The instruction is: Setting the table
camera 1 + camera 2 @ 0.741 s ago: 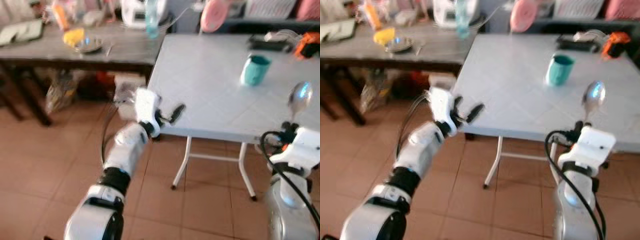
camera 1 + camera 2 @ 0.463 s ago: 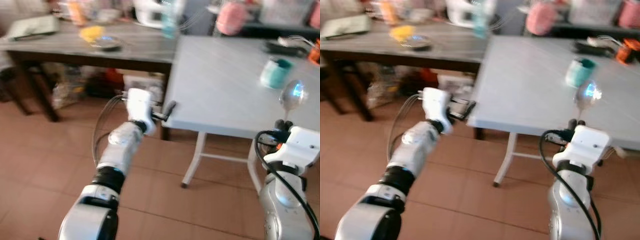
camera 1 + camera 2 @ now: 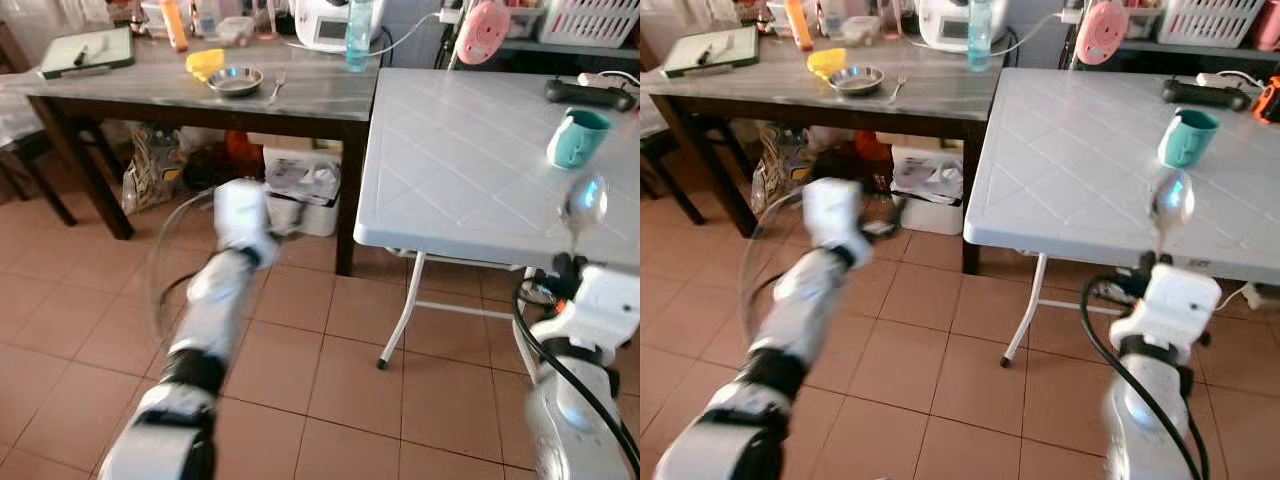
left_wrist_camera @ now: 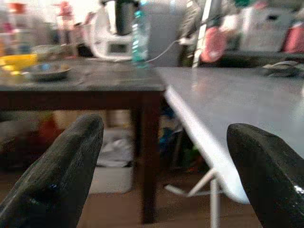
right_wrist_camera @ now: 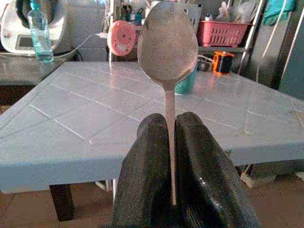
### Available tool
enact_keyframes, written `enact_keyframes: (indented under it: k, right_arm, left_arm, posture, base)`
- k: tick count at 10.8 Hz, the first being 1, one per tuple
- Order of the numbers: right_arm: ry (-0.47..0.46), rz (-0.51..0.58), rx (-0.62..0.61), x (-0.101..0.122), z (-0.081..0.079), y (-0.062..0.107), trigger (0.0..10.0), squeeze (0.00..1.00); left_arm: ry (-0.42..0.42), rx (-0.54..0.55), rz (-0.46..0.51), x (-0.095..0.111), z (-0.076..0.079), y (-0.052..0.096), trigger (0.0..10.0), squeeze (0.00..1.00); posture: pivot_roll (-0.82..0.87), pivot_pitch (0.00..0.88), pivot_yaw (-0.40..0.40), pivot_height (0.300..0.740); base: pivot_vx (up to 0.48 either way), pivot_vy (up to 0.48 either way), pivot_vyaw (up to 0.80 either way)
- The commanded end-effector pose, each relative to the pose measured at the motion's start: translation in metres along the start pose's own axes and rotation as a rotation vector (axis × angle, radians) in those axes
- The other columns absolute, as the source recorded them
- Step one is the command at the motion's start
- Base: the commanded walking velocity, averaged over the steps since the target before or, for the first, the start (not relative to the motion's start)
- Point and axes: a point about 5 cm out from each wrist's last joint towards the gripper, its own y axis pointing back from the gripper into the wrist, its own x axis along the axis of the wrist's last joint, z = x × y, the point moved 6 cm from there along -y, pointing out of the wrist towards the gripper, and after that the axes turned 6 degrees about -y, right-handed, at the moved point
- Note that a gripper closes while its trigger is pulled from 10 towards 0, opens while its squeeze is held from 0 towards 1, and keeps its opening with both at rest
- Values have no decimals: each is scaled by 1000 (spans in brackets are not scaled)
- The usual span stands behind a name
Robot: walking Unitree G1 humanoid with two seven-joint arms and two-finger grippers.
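Silver metal spoon (image 5: 167,45) stands upright, its handle pinched between the two closed black fingers (image 5: 145,161) of the right tool (image 5: 167,142), bowl uppermost. In the head views the right tool (image 3: 575,270) is held just in front of the near edge of a white plastic counter (image 3: 470,170) with a diamond-patterned top. On that counter, well back from the spoon, stands a teal mug (image 3: 576,137), and behind it lies a black object too small to identify. The left tool (image 4: 161,156) has its fingers spread wide with nothing between them; it is raised over the terracotta tiled floor (image 3: 330,380), blurred, near the white counter's left corner. Beside it is a dark wooden counter (image 3: 200,95) carrying a metal bowl (image 3: 235,79), a yellow item and a clear bottle (image 3: 359,22).
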Motion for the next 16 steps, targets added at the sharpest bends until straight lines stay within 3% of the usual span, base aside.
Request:
enact_keyframes:
  k: [1, 2, 5, 7, 8, 12, 16]
  right_arm:
    - [-2, 34, 13, 9, 0, 1, 10000, 0]
    - [1, 32, 15, 8, 1, 2, 10000, 0]
    - [7, 5, 12, 1, 8, 14, 10000, 0]
    - [14, -24, 5, -6, 13, 25, 10000, 0]
    - [11, -38, 3, -9, 15, 30, 10000, 0]
    - [7, -16, 8, -4, 12, 25, 10000, 0]
    - [6, -15, 7, -5, 9, 25, 10000, 0]
  left_arm:
    - [-29, 15, 17, 3, -4, 2, 10000, 0]
    - [-47, 30, 20, 2, -8, 7, 10000, 0]
    - [-136, 113, -42, -21, -46, 48, 10000, 0]
    - [-166, 114, -91, -36, -49, 67, 10000, 0]
    - [-173, 100, -106, -40, -44, 73, 10000, 0]
    - [-134, 40, -67, -25, -31, 55, 10000, 0]
    - [-124, 13, -68, -24, -24, 52, 10000, 0]
  posture:
    - [19, 73, 25, 740]
    - [26, 73, 23, 740]
    - [52, 79, 16, 740]
    - [57, 82, 15, 740]
    - [56, 82, 15, 740]
    - [42, 84, 28, 740]
    - [40, 84, 38, 740]
  base:
    - [0, 0, 0]
    - [0, 0, 0]
    - [0, 0, 0]
    - [0, 0, 0]
    - [0, 0, 0]
    - [73, 0, -131]
    - [338, 0, 0]
